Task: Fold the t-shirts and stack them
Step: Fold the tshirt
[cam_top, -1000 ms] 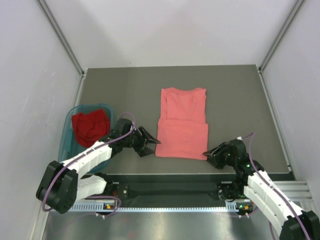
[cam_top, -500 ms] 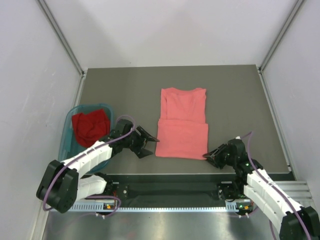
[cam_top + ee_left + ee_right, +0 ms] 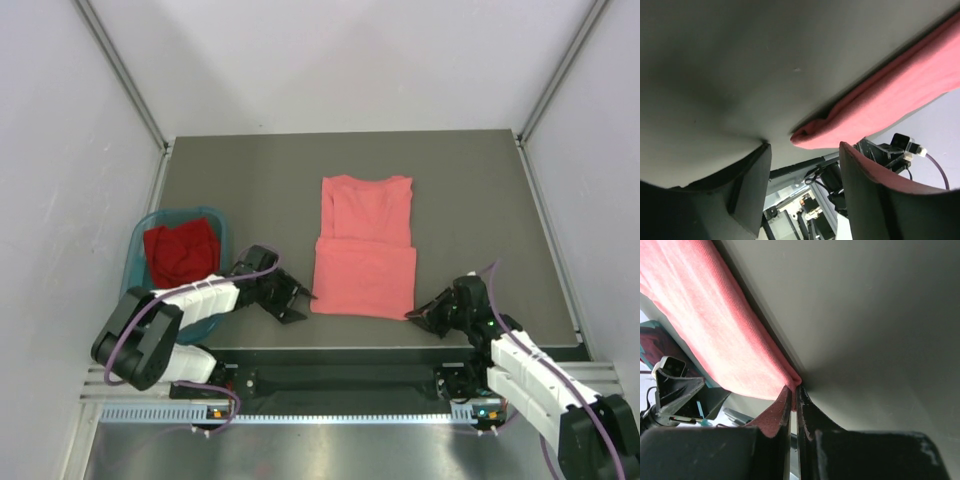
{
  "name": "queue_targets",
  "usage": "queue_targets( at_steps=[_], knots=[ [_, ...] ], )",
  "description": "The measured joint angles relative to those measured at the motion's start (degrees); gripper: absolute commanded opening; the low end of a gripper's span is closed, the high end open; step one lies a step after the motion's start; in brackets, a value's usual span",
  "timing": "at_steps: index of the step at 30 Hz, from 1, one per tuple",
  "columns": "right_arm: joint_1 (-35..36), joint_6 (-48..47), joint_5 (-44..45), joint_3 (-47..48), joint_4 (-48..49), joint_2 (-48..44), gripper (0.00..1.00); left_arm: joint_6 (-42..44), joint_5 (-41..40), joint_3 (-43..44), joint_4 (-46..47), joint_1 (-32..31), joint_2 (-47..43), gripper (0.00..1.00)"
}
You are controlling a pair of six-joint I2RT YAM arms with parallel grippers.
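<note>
Lying flat and folded, the pink shirt (image 3: 365, 245) sits at the middle of the worktop (image 3: 470, 190), its collar end toward the far edge and its doubled lower half reaching toward the near edge, where both arms work low over the surface.

The left gripper (image 3: 302, 305) is at the shirt's near left corner with its jaws spread wide. From the left wrist, that corner of cloth (image 3: 890, 95) shows as a rounded fold just ahead of the gap between the two dark fingers (image 3: 752, 175), meeting the tip of the right-hand one.

The right gripper (image 3: 414, 316) is at the shirt's near right corner with its jaws pressed together. The right wrist view has the tips meeting the very corner of the ribbed pink fabric (image 3: 715, 315); whether any cloth is caught between them cannot be told.

The red shirt (image 3: 180, 252) lies crumpled inside the teal basket (image 3: 135, 262) at the worktop's near left corner, well apart from the pink one, with the left arm stretching past the basket's near side.
</note>
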Motion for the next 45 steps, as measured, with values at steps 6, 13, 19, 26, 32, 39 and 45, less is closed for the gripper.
queue_targets(
  at_steps=[6, 13, 19, 26, 32, 39, 45],
  knots=[
    [-0.26, -0.55, -0.11, 0.04, -0.46, -0.26, 0.0, -3.02, -0.17, -0.11, 1.01, -1.38, 1.18, 0.55],
    [-0.37, -0.92, 0.02, 0.04, -1.73, -1.4, 0.0, -6.01, -3.5, -0.39, 1.03, -3.15, 0.42, 0.51],
    [-0.63, -1.49, 0.09, 0.72, -2.67, -0.87, 0.0, -8.66, -6.73, -0.39, 2.54, -6.34, 0.39, 0.5],
    [-0.74, -1.55, 0.17, 0.85, -2.95, -0.74, 0.0, -11.5, -9.46, -1.03, 4.5, -7.82, 0.42, 0.41],
    [-1.01, -1.9, 0.17, 1.11, -3.63, -0.74, 0.0, -12.7, -10.93, -1.79, 5.57, -7.96, 0.42, 0.16],
    [-1.07, -5.97, -0.02, 2.97, -3.78, 2.16, 0.0, -8.87, -12.17, -1.73, 5.75, -8.11, 0.42, 0.0],
    [-1.09, -13.25, -0.55, 7.32, -6.19, 4.79, 0.0, -3.56, -14.36, -0.92, 1.55, -8.63, -2.51, 0.0]
  ],
)
